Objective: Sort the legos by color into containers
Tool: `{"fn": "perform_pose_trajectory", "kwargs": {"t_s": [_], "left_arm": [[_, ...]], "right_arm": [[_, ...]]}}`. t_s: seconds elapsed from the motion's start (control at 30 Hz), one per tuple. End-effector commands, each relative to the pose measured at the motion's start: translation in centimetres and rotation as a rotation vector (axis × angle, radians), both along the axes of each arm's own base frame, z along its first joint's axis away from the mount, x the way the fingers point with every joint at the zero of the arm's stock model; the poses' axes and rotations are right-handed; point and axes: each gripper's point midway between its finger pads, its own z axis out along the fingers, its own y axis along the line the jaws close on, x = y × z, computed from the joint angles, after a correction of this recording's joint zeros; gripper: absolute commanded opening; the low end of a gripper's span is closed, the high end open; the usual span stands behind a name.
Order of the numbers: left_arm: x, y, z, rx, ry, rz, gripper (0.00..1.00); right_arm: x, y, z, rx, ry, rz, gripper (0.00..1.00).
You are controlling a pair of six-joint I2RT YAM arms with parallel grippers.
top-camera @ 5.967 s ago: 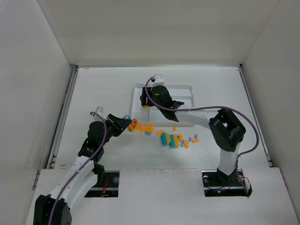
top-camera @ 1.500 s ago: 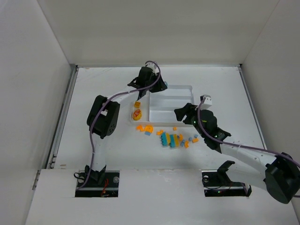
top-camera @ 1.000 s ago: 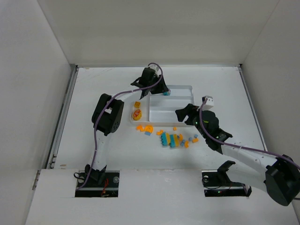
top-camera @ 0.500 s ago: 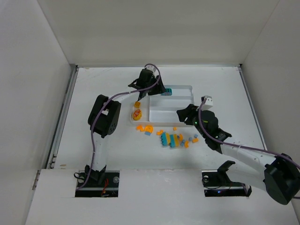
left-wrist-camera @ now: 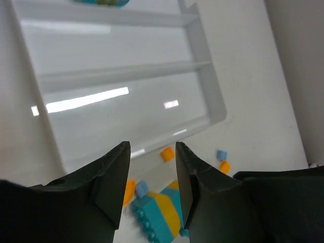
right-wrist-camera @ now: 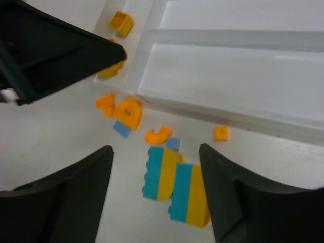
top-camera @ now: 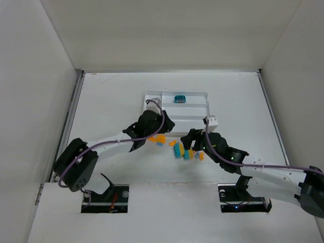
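Overhead and both near wrist views share the tray.

Teal brick now lies in tray's far section.

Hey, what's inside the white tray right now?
A teal brick lies in the far long section; a yellow brick sits in the narrow section. The other two long sections look bare. The left gripper covers part of the narrow section.

Left gripper points mostly forward with jaws narrowly parted; right gripper holds its jaws wide.
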Motion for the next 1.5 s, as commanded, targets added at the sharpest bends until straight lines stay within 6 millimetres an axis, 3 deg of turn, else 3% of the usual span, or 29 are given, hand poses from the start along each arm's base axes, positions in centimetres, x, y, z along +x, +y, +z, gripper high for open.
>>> {"fn": "perform_pose_trajectory", "kwargs": {"t_s": [0.0,0.2,0.5,0.83,1.03,1.23,1.47], "left_arm": [[-1.4,1.6,-1.4,-0.023,0.030,0.070,0.38],[-4.9,2.3,-1.8,-0.051,0.076,0.045,0.40],[-8.0,3.7,-1.4,-0.099,0.077,0.036,0.44],[-11.0,4.9,-1.3,-0.130,0.074,0.012,0.45],[-12.3,5.8,-2.0,-0.110,0.072,0.015,0.47],[-13.2,5.6,-3.0,-0.115,0.102,0.009,0.49],[-13.8,4.3,-2.7,-0.141,0.121,-0.020,0.58]], "right_arm": [[-2.3,-1.6,-1.8,-0.121,0.046,-0.019,0.81],[-5.2,-0.5,-3.6,-0.191,0.130,0.044,0.83],[-5.3,0.4,-6.6,-0.317,0.198,0.055,0.81],[-4.6,1.2,-7.2,-0.342,0.196,0.046,0.70],[-4.1,0.9,-8.6,-0.406,0.220,0.025,0.63],[-3.7,0.3,-9.7,-0.443,0.226,-0.030,0.63],[-3.4,0.8,-9.4,-0.418,0.192,-0.045,0.42]]}}
